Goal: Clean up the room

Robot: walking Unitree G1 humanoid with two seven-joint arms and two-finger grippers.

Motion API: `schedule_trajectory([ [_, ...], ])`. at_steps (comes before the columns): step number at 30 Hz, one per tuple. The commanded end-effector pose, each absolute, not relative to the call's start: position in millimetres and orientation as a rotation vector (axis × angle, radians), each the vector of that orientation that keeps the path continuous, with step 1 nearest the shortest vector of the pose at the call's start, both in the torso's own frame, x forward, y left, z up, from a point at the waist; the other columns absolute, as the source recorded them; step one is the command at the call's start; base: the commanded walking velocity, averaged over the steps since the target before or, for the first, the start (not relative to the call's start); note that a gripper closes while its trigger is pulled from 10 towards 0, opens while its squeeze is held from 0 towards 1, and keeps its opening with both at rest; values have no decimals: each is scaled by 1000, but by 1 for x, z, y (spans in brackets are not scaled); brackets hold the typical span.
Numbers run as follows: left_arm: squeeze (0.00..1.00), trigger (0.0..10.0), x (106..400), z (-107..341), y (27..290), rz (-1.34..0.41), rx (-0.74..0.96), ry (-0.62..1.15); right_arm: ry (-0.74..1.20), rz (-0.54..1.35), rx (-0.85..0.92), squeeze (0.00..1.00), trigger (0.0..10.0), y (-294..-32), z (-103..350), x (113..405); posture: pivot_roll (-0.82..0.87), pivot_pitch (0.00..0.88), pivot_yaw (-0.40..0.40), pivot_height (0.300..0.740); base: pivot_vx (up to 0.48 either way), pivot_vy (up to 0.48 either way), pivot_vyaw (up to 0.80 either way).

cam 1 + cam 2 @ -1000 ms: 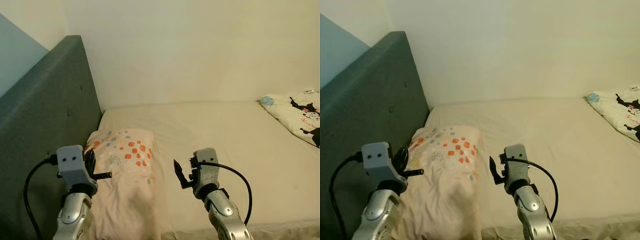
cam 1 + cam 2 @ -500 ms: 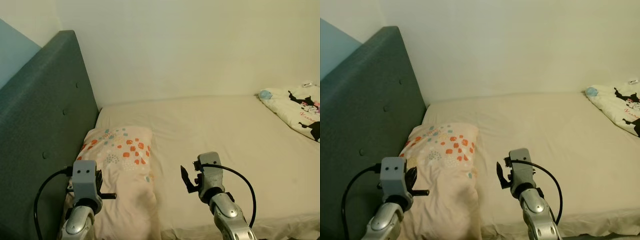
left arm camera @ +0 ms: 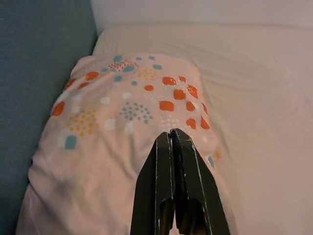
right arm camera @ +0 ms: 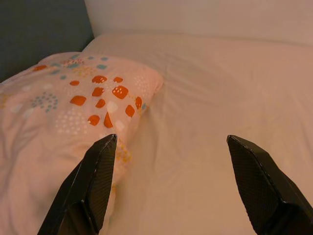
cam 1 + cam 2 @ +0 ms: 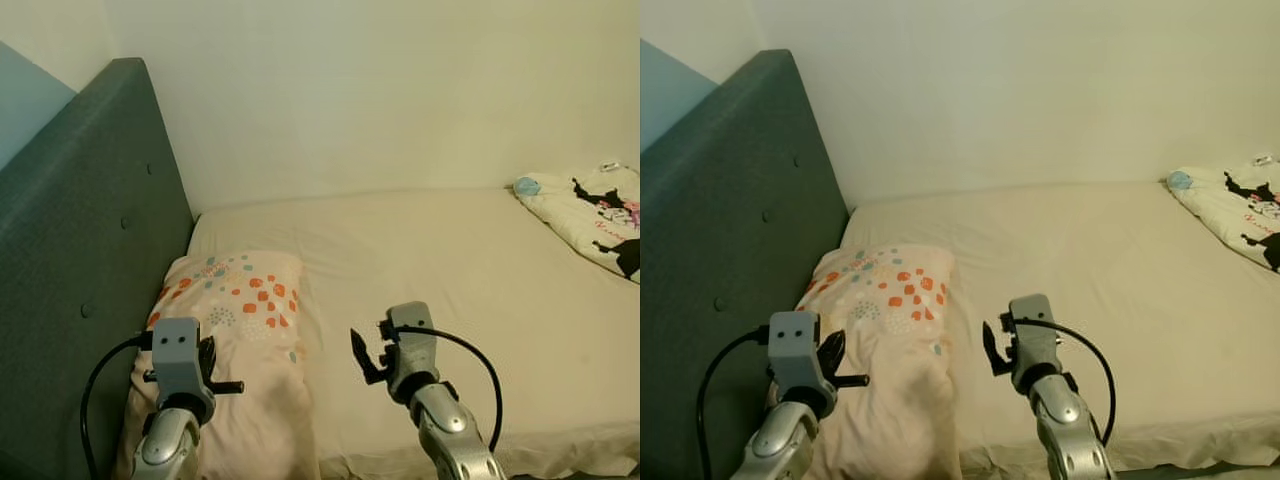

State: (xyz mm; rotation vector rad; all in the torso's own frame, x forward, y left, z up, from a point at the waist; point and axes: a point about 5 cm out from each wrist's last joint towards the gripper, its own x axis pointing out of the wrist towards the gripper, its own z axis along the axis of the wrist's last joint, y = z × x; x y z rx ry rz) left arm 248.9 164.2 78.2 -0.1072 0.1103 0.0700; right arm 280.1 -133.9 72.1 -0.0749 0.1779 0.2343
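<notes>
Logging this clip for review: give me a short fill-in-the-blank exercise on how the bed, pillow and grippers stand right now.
1. The spotted pillow lies on the bed beside the dark grey ____.
2. The left gripper has its fingers ____.
3. The right gripper has its fingers ____.
4. The cartoon-print bedding lies on the mattress at the robot's far ____.

Missing words: headboard; shut; open; right

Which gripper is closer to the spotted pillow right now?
Left. The left gripper hovers directly over the spotted pillow, fingers shut; the right gripper hangs open beside its edge, above the sheet.
</notes>
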Motion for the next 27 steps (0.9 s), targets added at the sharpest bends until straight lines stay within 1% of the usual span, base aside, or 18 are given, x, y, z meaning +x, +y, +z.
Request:
schedule_trajectory([
  [1, 0, 10000, 248, 77, 167, 66, -105, 120, 212, 241, -46, 0, 10000, -132, 67, 279, -51, 43, -33, 740, 0, 0, 0],
  [3, 0, 10000, 247, 76, 169, 67, -108, 123, 213, 249, -58, 0, 10000, -130, 66, 279, -54, 36, -26, 740, 0, 0, 0],
  [4, 0, 10000, 247, 73, 168, 69, -109, 127, 215, 251, -61, 0, 10000, -130, 64, 279, -54, 66, -19, 740, 0, 0, 0],
  [5, 0, 10000, 247, 71, 168, 76, -104, 136, 216, 252, -67, 0, 10000, -130, 63, 280, -54, 66, -19, 740, 0, 0, 0],
  [6, 0, 10000, 248, 70, 166, 78, -102, 148, 220, 251, -79, 0, 10000, -131, 63, 280, -39, 72, -40, 740, 0, 0, 0],
  [7, 0, 10000, 249, 71, 164, 67, -94, 153, 219, 247, -65, 0, 10000, -132, 64, 280, -38, 74, -40, 740, 0, 0, 0],
  [8, 0, 10000, 249, 71, 164, 67, -94, 153, 219, 247, -65, 0, 10000, -132, 64, 280, -38, 74, -40, 740, 0, 0, 0],
  [9, 0, 10000, 250, 75, 164, 51, -91, 141, 209, 251, -27, 0, 10000, -130, 68, 280, -47, 74, -28, 740, 0, 0, 0],
  [12, 0, 10000, 249, 74, 167, 65, -100, 137, 201, 275, -52, 0, 10000, -128, 67, 279, -44, 62, -25, 740, 0, 0, 0],
  [15, 0, 10000, 251, 75, 168, 63, -96, 131, 192, 278, -39, 0, 10000, -127, 68, 279, -53, 44, -19, 740, 0, 0, 0],
  [18, 0, 10000, 253, 76, 167, 58, -93, 123, 201, 277, -54, 0, 10000, -126, 67, 280, -52, 61, -15, 740, 0, 0, 0],
  [27, 0, 10000, 252, 77, 166, 59, -92, 115, 183, 274, -45, 0, 10000, -127, 71, 280, -55, 63, -18, 740, 0, 0, -800],
])
